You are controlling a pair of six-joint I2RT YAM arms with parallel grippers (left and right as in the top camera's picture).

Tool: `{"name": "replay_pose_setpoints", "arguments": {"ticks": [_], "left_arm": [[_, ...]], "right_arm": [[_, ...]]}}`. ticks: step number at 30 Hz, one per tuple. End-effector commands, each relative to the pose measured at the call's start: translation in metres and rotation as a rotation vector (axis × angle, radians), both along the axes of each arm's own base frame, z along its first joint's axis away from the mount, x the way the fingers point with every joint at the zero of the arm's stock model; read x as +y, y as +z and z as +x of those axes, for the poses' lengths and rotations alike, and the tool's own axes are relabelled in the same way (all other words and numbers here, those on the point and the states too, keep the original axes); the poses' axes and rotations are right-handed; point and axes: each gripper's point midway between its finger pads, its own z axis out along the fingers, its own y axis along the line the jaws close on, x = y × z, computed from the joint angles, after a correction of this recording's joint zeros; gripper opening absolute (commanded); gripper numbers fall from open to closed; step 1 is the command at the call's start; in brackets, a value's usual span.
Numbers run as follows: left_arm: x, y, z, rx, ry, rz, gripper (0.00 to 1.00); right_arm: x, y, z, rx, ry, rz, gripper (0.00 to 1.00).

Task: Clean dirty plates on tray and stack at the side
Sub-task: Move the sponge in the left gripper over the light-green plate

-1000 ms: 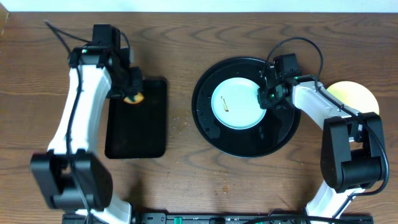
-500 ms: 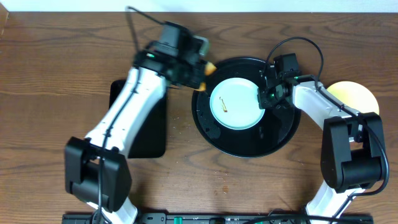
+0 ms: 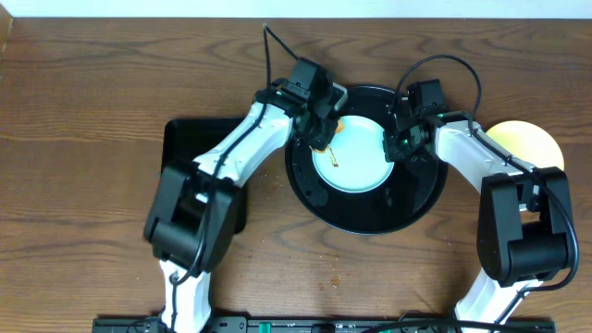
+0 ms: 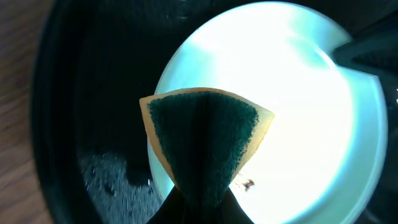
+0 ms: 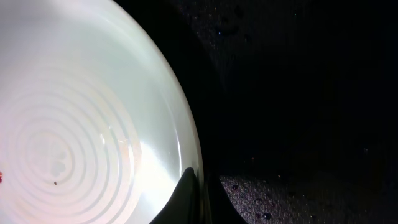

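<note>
L wrist view alone shows the left gripper (image 4: 199, 202) pinching a folded green-and-yellow sponge (image 4: 202, 130) at the edge of the pale blue round plate (image 4: 292, 112), w/ a brown smear (image 4: 247, 183) just beside. R wrist: right gripper (image 5: 198, 193) pressed onto the plate rim. Overhead: plate sits mid round glossy black tray (image 3: 310, 190), bare floor all round; pale yellow plate (image 3: 536, 139) on the table (image 3: 92, 92), far right.

Robot lab: wooden table (image 3: 74, 111), mounted left arm (image 3: 231, 153) and right arm (image 3: 472, 162)

Pale blue plate (image 3: 356, 159), black tray (image 3: 370, 218), green-yellow sponge (image 4: 202, 127).
</note>
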Motion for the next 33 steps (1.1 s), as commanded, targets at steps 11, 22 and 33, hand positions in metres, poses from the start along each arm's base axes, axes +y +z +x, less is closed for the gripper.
{"name": "replay_pose_setpoints", "arguments": {"ticks": [11,22,33], "left_arm": [[-0.005,-0.006,0.017,-0.088,-0.047,0.021,0.08],[-0.008,-0.015,0.015,-0.094,-0.059,0.009,0.08],[-0.015,-0.044,0.012,-0.089,-0.072,0.061,0.08]], "right_arm": [[0.004,-0.010,-0.004,0.022,0.017,-0.006,0.01],[0.004,-0.010,-0.004,0.023,0.017,-0.006,0.01],[0.004,-0.010,-0.004,0.023,0.017,-0.006,0.01]]}}
